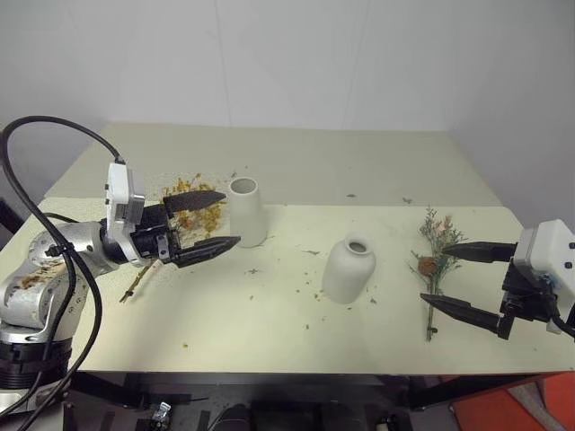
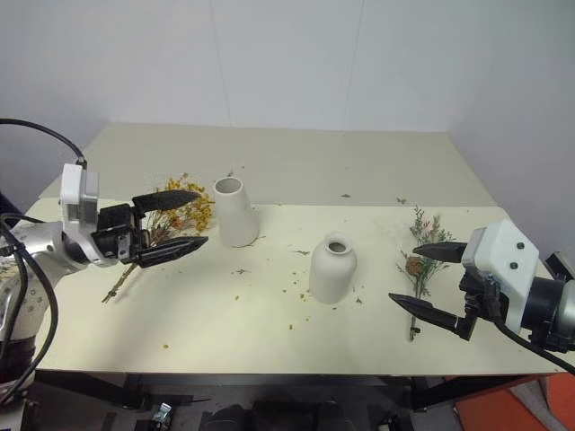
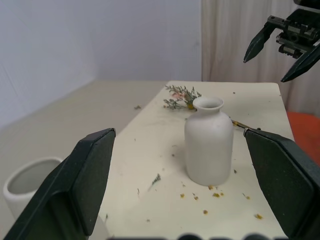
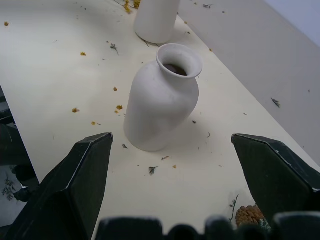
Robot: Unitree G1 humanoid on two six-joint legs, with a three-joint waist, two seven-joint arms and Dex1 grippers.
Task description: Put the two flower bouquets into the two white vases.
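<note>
A pale bench (image 1: 269,341) carries everything, and the squat bottle vase (image 1: 349,268) near its middle serves as the landmark here.

Nearest the viewer, to the right of the bottle vase, the right gripper (image 1: 467,280) hovers with its jaws spread wide and empty, pointing toward the bottle vase rather than down at the grey-green bouquet (image 1: 434,260). That bunch lies flat on the bench, well to the right of the bottle vase, its pine cone partway up the stem. The pose doesn't suggest a grasp of the bunch is being lined up.

To the left of the bottle vase, the left gripper (image 1: 208,225) hangs above the bench, jaws also wide apart and holding nothing. It covers much of the yellow-orange bouquet (image 2: 180,213), which lies on the bench below it; only the blossoms and a trailing stem end show, so how the whole bunch lies is hard to judge.

Farther back and left of the bottle vase stands the tall cone vase (image 1: 244,210), upright, just beside those blossoms. Both vases look empty. Loose petals litter the bench around the bottle vase.
</note>
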